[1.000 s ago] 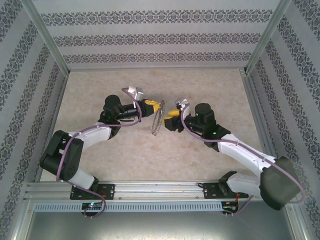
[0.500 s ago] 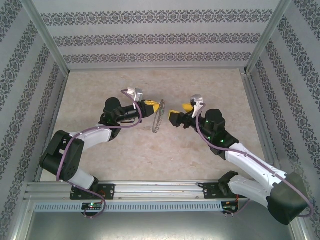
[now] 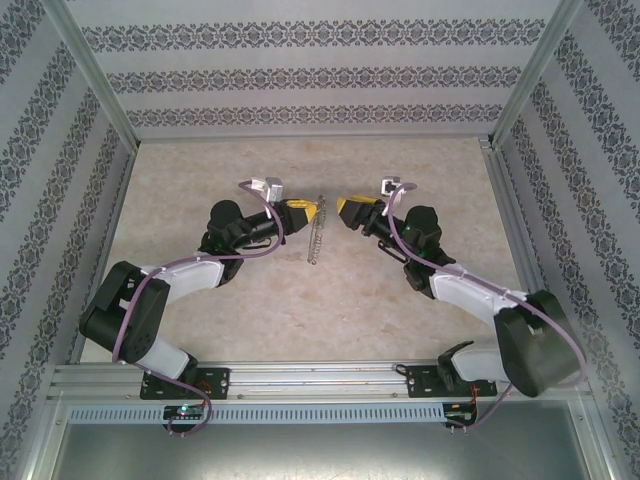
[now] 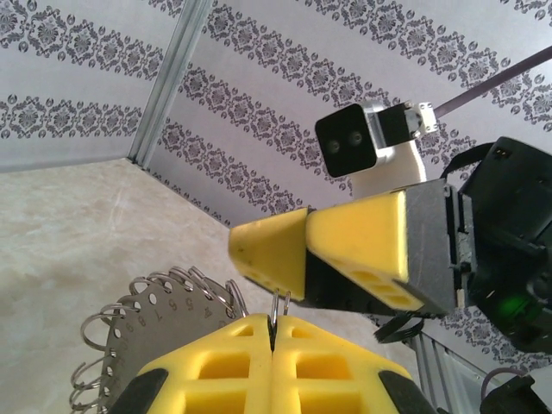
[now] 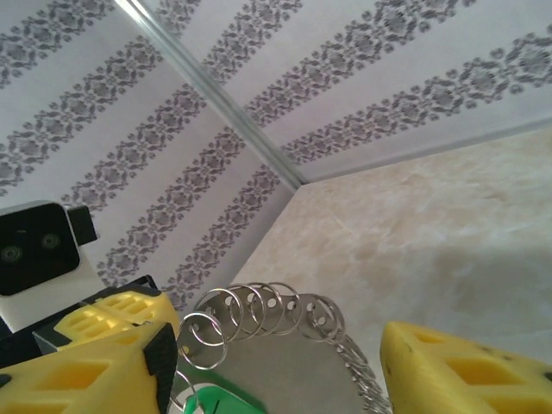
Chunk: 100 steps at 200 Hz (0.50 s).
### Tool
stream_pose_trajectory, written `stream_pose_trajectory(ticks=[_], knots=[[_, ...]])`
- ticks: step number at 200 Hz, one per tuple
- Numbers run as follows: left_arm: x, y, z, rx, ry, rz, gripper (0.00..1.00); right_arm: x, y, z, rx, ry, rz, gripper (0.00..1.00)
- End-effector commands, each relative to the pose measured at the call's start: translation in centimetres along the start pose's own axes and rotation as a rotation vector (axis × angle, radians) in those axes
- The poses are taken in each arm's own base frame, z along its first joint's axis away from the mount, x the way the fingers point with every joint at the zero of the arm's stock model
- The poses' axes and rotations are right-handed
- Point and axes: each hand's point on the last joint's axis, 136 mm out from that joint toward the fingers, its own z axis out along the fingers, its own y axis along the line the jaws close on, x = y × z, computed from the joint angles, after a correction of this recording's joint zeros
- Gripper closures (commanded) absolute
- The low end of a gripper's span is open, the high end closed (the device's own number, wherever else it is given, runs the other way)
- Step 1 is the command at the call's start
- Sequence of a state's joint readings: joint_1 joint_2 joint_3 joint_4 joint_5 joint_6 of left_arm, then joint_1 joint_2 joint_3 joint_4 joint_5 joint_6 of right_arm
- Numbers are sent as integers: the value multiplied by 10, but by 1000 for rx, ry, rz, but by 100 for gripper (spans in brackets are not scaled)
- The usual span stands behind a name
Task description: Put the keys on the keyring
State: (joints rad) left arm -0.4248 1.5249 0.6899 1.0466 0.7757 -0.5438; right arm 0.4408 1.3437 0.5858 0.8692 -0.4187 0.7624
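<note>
The keyring is a flat grey metal disc with numbered holes and several small wire rings round its rim. It hangs edge-on over the table's middle. My left gripper is shut on one small wire ring at the disc's top. The disc shows to the right of the left gripper. My right gripper faces it from the right, open, and its yellow fingers hover just past the ring. In the right wrist view the disc lies between the open fingers of the right gripper. The green head of the key shows at the bottom edge, against the disc, with no finger touching it.
The beige marbled table top is boxed in by patterned walls and aluminium posts. A metal rail with both arm bases runs along the near edge.
My right gripper has drawn back from the keyring and swung toward the far side, level with the left gripper. The keyring has turned from tilted to hanging edge-on. The left gripper has shifted slightly.
</note>
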Motion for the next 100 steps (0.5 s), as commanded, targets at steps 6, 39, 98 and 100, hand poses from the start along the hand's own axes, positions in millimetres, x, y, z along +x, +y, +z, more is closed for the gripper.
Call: stream_pose_trajectory(ticks=[6,39,98,100], knots=[[-28,-24,-1,54,-100,41,100,-23,48,5,-252,-59,28,43],[-31,-26,0,55,-107,29,100,-15,53,9,-337,-45,65,51],[-32,-20,1,31,-109,14,100,3,52,12,-332,-23,77,53],[-32,-19,1,31,-109,14,100,3,52,12,-332,-22,76,53]])
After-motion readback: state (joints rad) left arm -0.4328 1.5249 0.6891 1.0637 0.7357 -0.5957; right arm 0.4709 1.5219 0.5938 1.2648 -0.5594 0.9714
